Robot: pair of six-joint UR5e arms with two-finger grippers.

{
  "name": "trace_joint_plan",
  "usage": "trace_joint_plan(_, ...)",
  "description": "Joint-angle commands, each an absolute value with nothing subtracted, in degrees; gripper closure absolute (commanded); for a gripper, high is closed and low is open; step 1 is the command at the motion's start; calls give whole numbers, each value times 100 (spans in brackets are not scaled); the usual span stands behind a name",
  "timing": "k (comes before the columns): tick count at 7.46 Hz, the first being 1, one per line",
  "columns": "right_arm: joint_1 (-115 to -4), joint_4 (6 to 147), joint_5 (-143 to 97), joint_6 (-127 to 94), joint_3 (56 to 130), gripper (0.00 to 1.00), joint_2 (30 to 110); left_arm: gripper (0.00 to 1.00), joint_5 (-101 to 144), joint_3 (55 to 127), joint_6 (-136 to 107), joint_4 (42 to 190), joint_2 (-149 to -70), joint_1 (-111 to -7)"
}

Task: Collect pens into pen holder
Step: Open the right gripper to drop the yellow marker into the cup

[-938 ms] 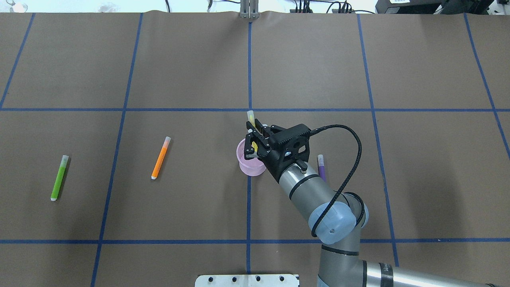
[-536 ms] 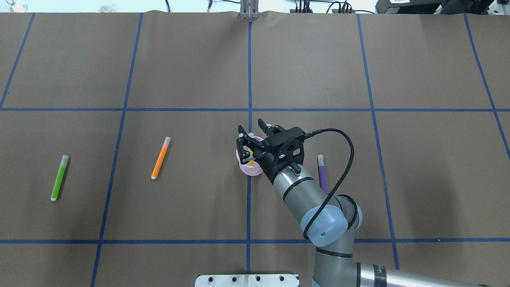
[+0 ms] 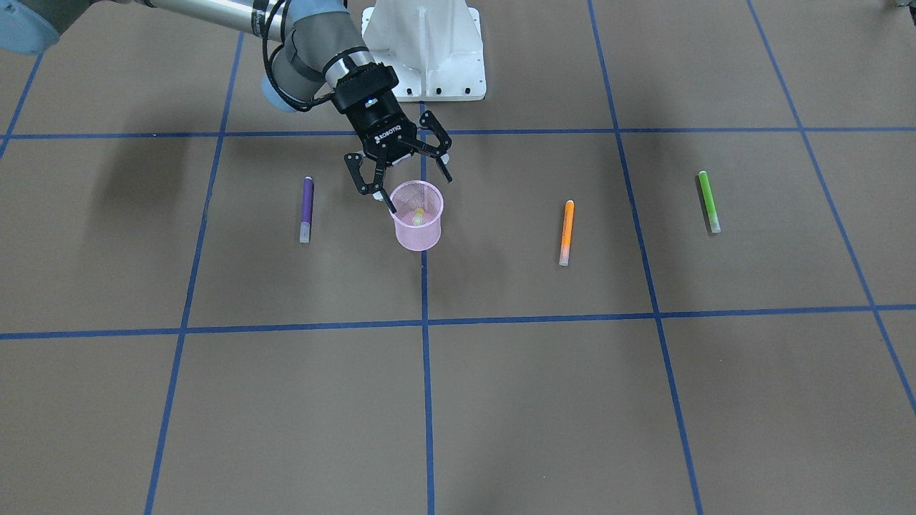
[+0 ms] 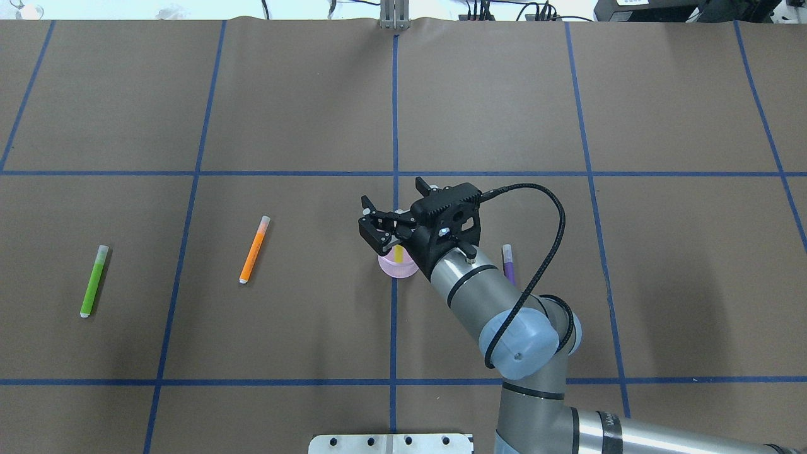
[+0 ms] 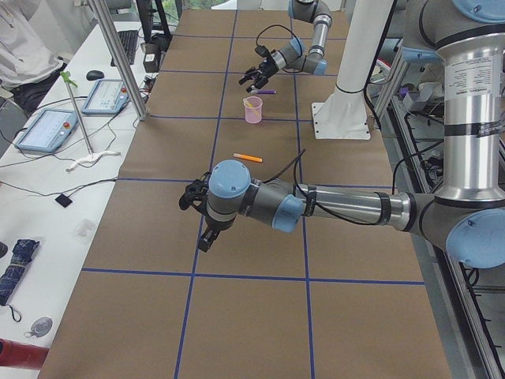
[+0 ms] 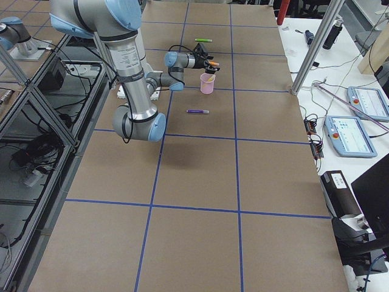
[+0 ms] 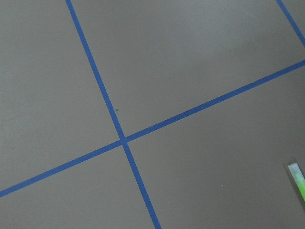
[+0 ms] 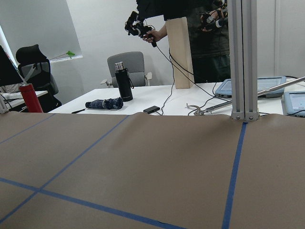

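Note:
The pink mesh pen holder [image 3: 417, 230] [image 4: 396, 268] stands upright near the table's middle line. The yellow pen [image 3: 418, 213] [image 4: 398, 253] stands inside it. My right gripper [image 3: 413, 187] [image 4: 392, 205] is open and empty, its fingers spread just above the holder's rim. The purple pen [image 3: 306, 207] [image 4: 509, 268] lies beside my right arm. The orange pen [image 3: 567, 230] [image 4: 253, 250] and the green pen [image 3: 708, 200] [image 4: 94, 280] lie flat on my left side. My left gripper [image 5: 201, 225] shows only in the exterior left view; it is open. The left wrist view catches the green pen's end [image 7: 298, 180].
Brown paper with blue tape lines [image 4: 394, 113] covers the table. The white robot base plate [image 3: 422, 50] [image 4: 391, 443] sits at my edge. A side desk with tablets and cables [image 5: 47, 130] runs along the far edge.
My right gripper held the yellow pen over the holder, then opened. The pen dropped into the holder, and the open gripper rose slightly.

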State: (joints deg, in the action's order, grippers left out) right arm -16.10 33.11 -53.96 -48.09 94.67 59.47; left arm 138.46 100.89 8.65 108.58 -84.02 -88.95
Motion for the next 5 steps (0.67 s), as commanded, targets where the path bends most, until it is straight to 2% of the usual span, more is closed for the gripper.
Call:
trace_joint_plan(1, -2325, 4662, -6708, -5412, 10044, 1, 6003, 0, 13930, 10046, 818, 11302, -8385, -8538)
trace_joint_plan(5, -4494, 6384, -10616, -5520, 10599, 1, 6502, 0, 13477, 10081, -1735, 11855, -8420, -7202)
